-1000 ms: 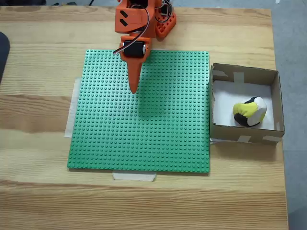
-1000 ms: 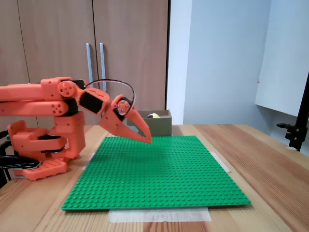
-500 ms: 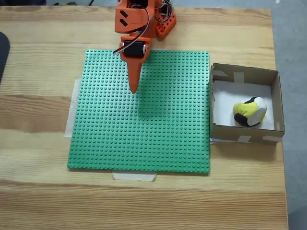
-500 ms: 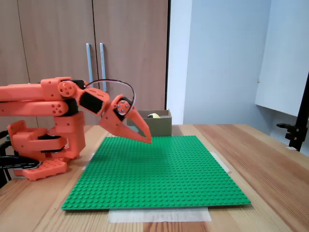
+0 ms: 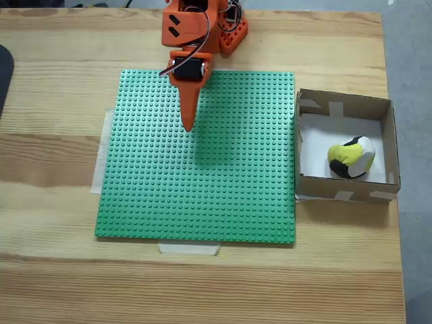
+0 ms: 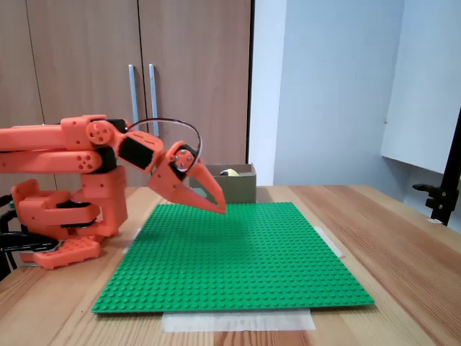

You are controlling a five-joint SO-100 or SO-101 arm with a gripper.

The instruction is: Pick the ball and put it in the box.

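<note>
The yellow, white and black ball (image 5: 351, 158) lies inside the brown cardboard box (image 5: 343, 104) at the table's right side in a fixed view. In the other fixed view only the ball's top (image 6: 229, 172) shows over the box wall (image 6: 234, 187) at the back. My orange gripper (image 5: 188, 125) hangs shut and empty above the green studded baseplate (image 5: 202, 189), well to the left of the box. Its fingertips (image 6: 220, 208) point down toward the plate, a little above the studs.
The orange arm base (image 6: 61, 216) stands at the table's far edge. Pale tape strips (image 5: 189, 248) hold the baseplate to the wooden table (image 5: 54, 270). Cupboard doors (image 6: 137, 79) stand behind. A black stand (image 6: 443, 194) is at the right.
</note>
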